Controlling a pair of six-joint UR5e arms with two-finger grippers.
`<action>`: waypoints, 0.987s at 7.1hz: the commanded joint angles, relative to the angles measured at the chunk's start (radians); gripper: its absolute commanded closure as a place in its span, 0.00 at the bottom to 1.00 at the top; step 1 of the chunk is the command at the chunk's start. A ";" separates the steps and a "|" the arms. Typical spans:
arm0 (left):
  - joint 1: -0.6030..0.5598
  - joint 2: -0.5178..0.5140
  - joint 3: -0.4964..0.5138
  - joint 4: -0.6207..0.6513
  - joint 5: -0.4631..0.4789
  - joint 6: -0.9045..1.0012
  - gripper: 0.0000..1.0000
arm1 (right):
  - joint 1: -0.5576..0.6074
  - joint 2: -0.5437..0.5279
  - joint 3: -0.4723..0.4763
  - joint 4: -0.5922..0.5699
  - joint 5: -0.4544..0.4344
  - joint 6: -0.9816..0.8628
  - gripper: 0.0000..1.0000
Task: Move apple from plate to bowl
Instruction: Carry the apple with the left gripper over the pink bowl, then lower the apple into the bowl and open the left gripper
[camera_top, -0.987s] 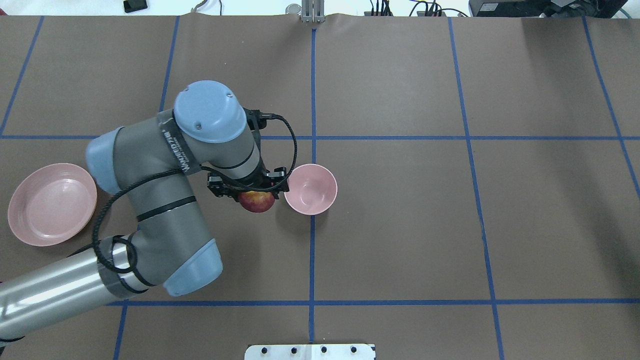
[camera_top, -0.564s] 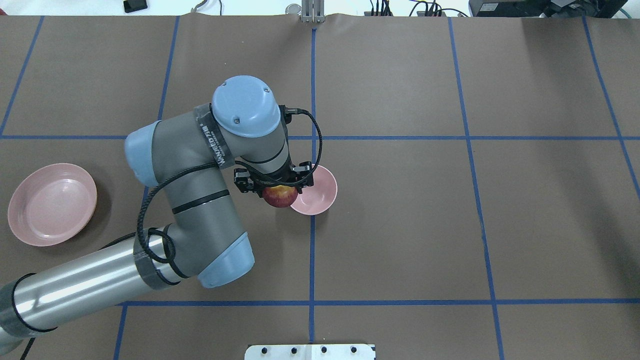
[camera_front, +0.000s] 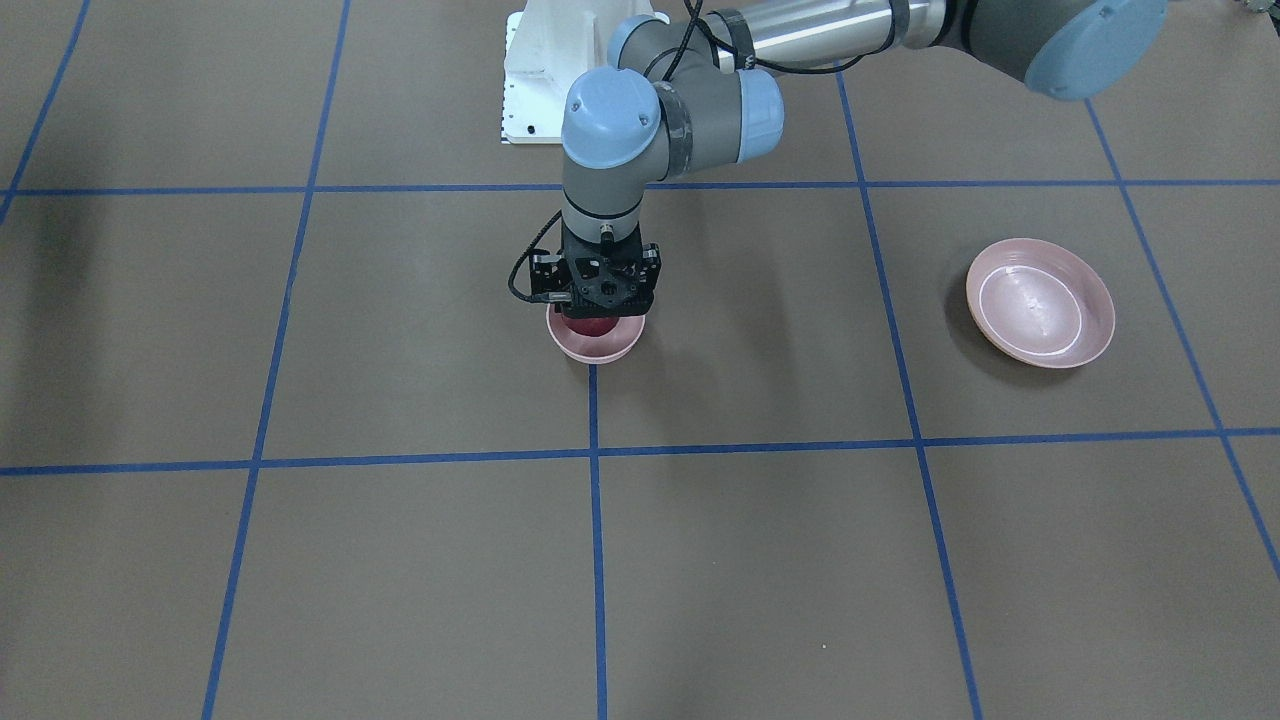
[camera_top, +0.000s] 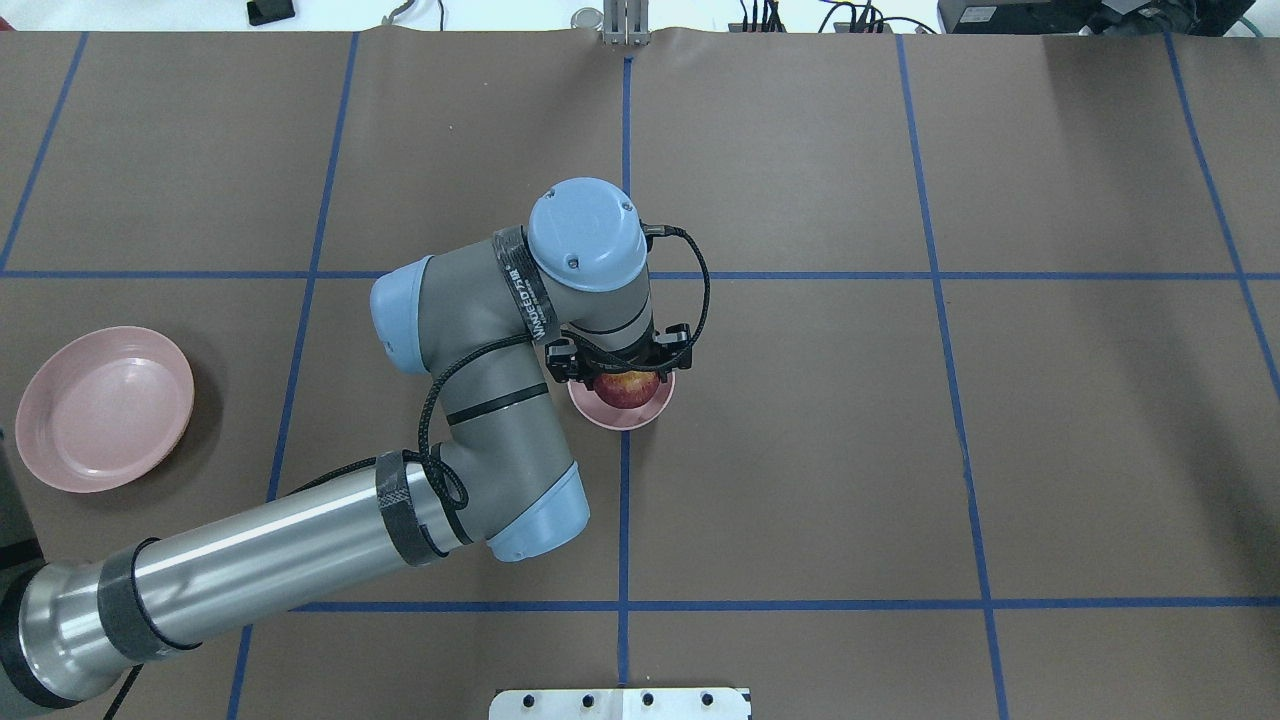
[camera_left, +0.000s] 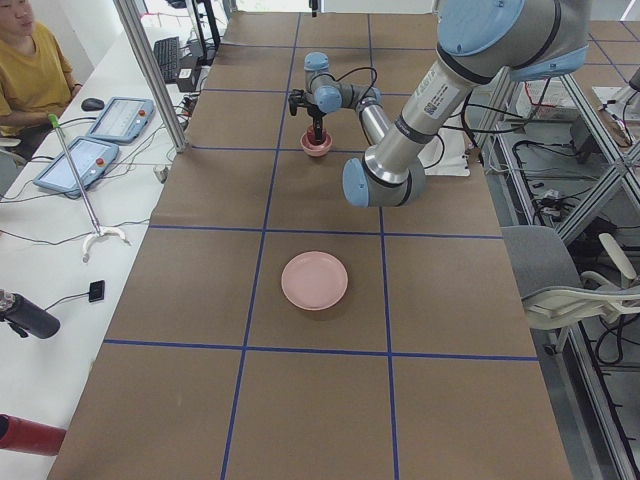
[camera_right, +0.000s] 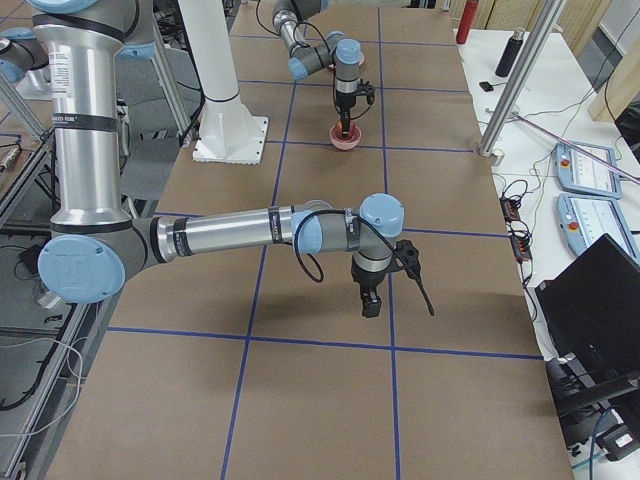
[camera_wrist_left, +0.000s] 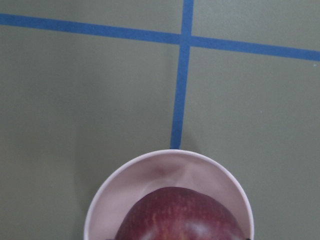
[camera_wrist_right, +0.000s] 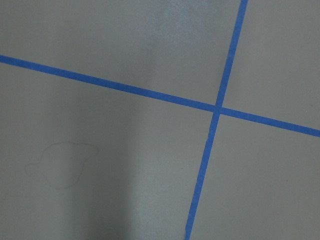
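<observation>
The dark red apple (camera_top: 628, 386) is held in my left gripper (camera_top: 624, 372), which is shut on it directly over the small pink bowl (camera_top: 620, 417). In the left wrist view the apple (camera_wrist_left: 180, 215) sits inside the outline of the bowl's rim (camera_wrist_left: 150, 167); whether it touches the bottom I cannot tell. From the front the apple (camera_front: 592, 325) shows low in the bowl (camera_front: 590, 350) under the gripper (camera_front: 597, 312). The wide pink plate (camera_top: 105, 408) lies empty at the far left. My right gripper (camera_right: 370, 300) hangs above bare table; I cannot tell whether it is open or shut.
Brown table cover (camera_top: 900, 450) with blue tape grid lines. A white base plate (camera_front: 540, 80) lies at the robot's side. An operator (camera_left: 30, 70) sits beyond the table, with control pendants (camera_left: 95, 140) on a side bench.
My left arm has carried the apple to the right, from beside the bowl's left rim to directly over the bowl. The plate and bowl have not moved.
</observation>
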 joint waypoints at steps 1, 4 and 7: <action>0.007 0.003 0.001 -0.001 0.004 0.000 0.28 | 0.000 0.000 0.000 0.000 0.000 0.000 0.00; 0.009 0.003 -0.001 -0.001 0.014 0.003 0.07 | 0.000 0.000 0.000 0.000 0.001 0.000 0.00; 0.009 0.003 -0.016 0.001 0.057 0.003 0.02 | 0.000 0.000 -0.002 0.000 0.001 0.000 0.00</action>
